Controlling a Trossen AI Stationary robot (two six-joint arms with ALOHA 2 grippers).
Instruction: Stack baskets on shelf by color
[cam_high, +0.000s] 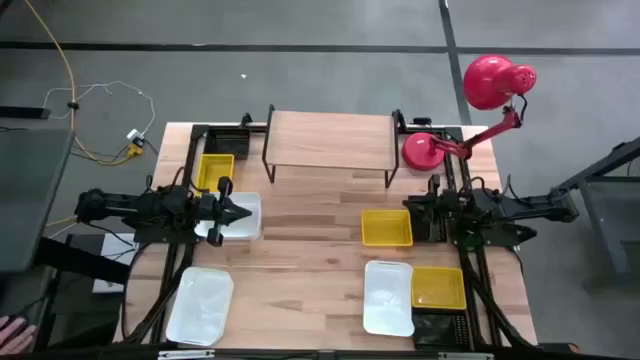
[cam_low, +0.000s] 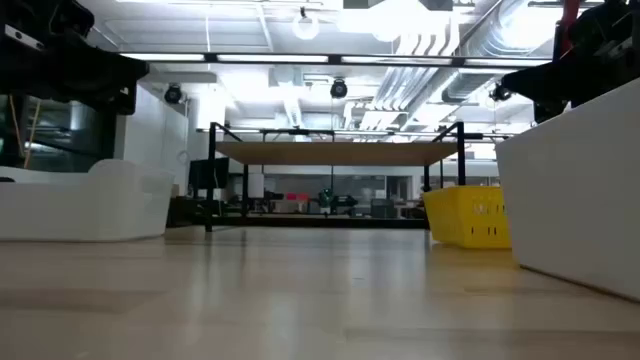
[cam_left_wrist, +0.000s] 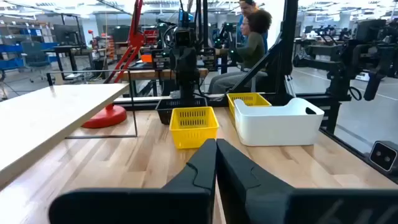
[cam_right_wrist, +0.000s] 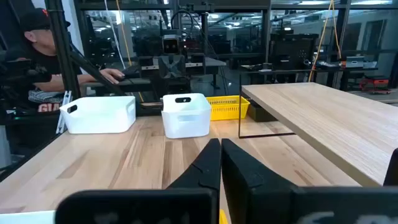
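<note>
Both grippers are seen pressed together and holding nothing: the left gripper (cam_high: 243, 211) above a white basket (cam_high: 237, 219) near the table's (cam_high: 310, 250) left edge, the right gripper (cam_high: 412, 205) beside a yellow basket (cam_high: 386, 228) toward the right edge. The shelf (cam_high: 328, 139) is found bare at the far edge.

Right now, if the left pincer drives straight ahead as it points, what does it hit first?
Probably the yellow basket mid-table: it sits dead ahead of the shut left pincer in its wrist view. Depth is unclear; bare table lies between them.
</note>
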